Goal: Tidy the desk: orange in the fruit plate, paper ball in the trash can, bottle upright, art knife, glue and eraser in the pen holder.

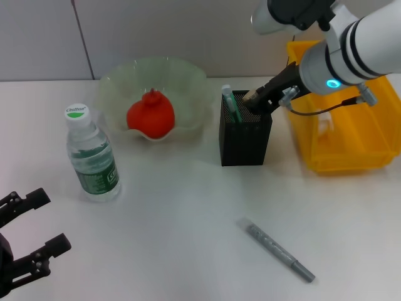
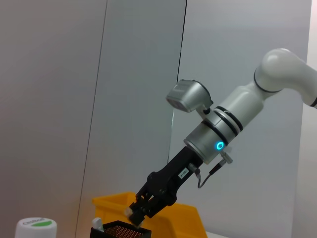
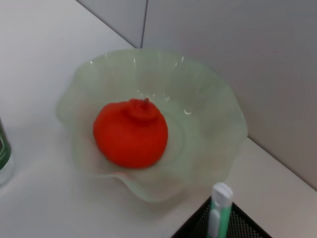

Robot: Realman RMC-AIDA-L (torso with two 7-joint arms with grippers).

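The orange (image 1: pixel 150 116) lies in the pale green glass fruit plate (image 1: pixel 188 81), also seen in the right wrist view as orange (image 3: pixel 131 131) and plate (image 3: pixel 208 99). The bottle (image 1: pixel 92 160) stands upright at the left. A green-and-white glue stick (image 1: pixel 229 103) stands in the black mesh pen holder (image 1: pixel 244 141). My right gripper (image 1: pixel 254 99) hangs over the holder's rim, shut on a small pale eraser (image 2: pixel 133 212). The grey, pen-shaped art knife (image 1: pixel 276 249) lies flat on the table in front. My left gripper (image 1: pixel 50 221) rests open at the near left. A white paper ball shows in the yellow bin.
A yellow bin (image 1: pixel 351 150) stands right of the pen holder, under my right arm. A grey wall runs behind the table. Bare white tabletop lies between the bottle, the holder and the art knife.
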